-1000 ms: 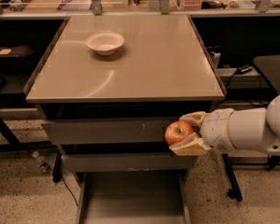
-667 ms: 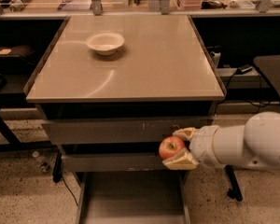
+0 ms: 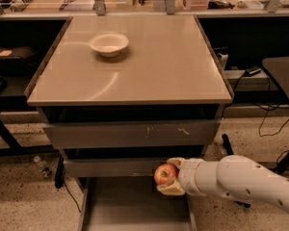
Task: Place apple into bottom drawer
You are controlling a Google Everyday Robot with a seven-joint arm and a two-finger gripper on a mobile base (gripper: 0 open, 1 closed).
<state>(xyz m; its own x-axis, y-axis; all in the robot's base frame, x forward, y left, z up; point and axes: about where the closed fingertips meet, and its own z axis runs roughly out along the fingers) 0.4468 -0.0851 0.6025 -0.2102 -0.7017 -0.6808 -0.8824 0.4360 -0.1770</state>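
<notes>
Apple [image 3: 165,173], red with a yellow patch, is clamped between the two tan fingers of the gripper [image 3: 169,176], which we see closed on it over the rear right of the pulled-out bottom drawer [image 3: 135,207]. The white arm [image 3: 241,181] reaches in from that drawer's right. Above the drawer we see a plain front [image 3: 111,167], a scratched front [image 3: 130,134], then the tabletop [image 3: 154,76] bearing a white bowl [image 3: 108,44].

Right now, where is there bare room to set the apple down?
The bottom drawer has a bare floor between its side rails. Only its back right corner is crowded, where the gripper holds the apple over it. The tabletop is free too, except around the white bowl at its back left.
</notes>
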